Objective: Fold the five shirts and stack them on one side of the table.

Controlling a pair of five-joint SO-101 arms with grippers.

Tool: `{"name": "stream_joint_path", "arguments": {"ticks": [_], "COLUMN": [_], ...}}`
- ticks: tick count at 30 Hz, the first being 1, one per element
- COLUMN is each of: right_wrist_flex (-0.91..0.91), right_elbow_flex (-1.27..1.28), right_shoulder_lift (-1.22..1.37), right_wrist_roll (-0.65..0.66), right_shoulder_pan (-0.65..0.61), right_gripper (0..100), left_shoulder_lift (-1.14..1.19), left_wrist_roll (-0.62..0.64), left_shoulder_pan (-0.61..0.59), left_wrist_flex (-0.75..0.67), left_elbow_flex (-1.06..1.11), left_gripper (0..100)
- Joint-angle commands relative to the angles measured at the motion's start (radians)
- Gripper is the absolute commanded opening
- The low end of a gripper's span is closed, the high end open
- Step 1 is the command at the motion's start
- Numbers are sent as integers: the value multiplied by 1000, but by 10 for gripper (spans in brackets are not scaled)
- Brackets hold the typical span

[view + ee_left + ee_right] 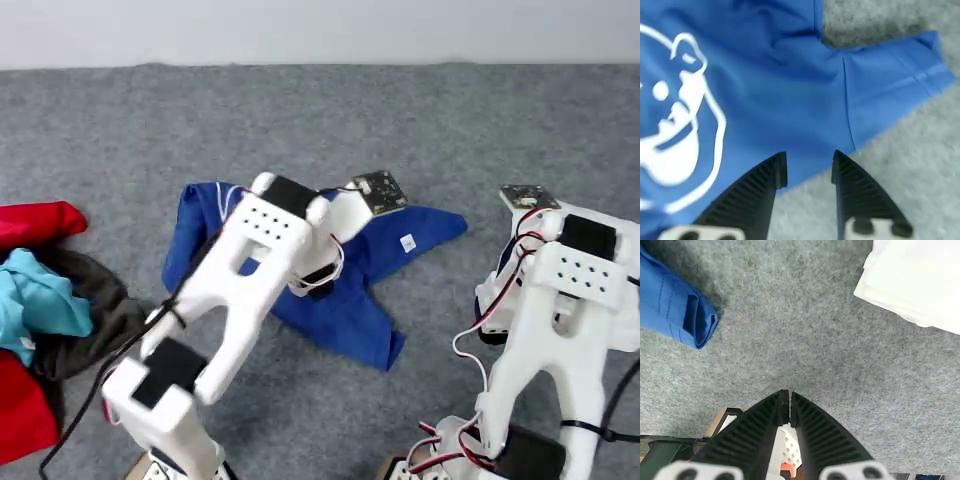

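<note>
Currently looks like the first fold: left gripper [808,170], jaws partly apart and empty, sits over the blue shirt's shoulder edge just ahead. Right gripper [790,402] closed, empty. Next, probably lower and pinch the shoulder edge.

A grey, fuzzy felt-like mat [330,120] covers the bench from its near edge to the far side, its nap mottled in lighter and darker grey. Along the far side, where the mat ends, a plain white wall [320,30] rises as a flat, unmarked band across the whole width of the high view. In the right wrist view, a light brown wooden strip [715,423] shows just past the mat's near edge, its top lighter than its face. Beside that strip, lower down and off the bench, sits a dark green object [652,460]; what it is cannot be told.
</note>
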Motion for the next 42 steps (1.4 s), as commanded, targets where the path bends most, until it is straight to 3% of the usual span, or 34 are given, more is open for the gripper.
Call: {"name": "stream_joint_path", "arguments": {"ticks": [1, 9, 14, 20, 23, 33, 38, 42], "right_wrist_flex": [33, 33, 35, 35, 35, 35, 33, 35], "right_elbow_flex": [2, 2, 2, 2, 2, 2, 2, 2], "right_shoulder_lift": [-35, -35, -35, -35, -35, -35, -35, -35], "right_wrist_roll": [-2, -3, -3, -3, -3, -3, -3, -3], "right_shoulder_pan": [1, 1, 1, 1, 1, 1, 1, 1], "right_gripper": [18, 18, 17, 17, 17, 18, 18, 18], "left_shoulder_lift": [77, 284, 417, 557, 605, 640, 597, 514], "left_wrist_roll": [8, 18, 100, 129, 137, 129, 129, 130], "left_shoulder_pan": [14, 37, 14, 0, -3, 68, 106, 169], "left_wrist_flex": [-117, -322, -416, -417, -338, 238, 245, 245], "left_elbow_flex": [-5, -200, -476, -831, -966, -1274, -1224, -1046], "left_gripper": [160, 156, 104, 100, 100, 100, 100, 103]}}
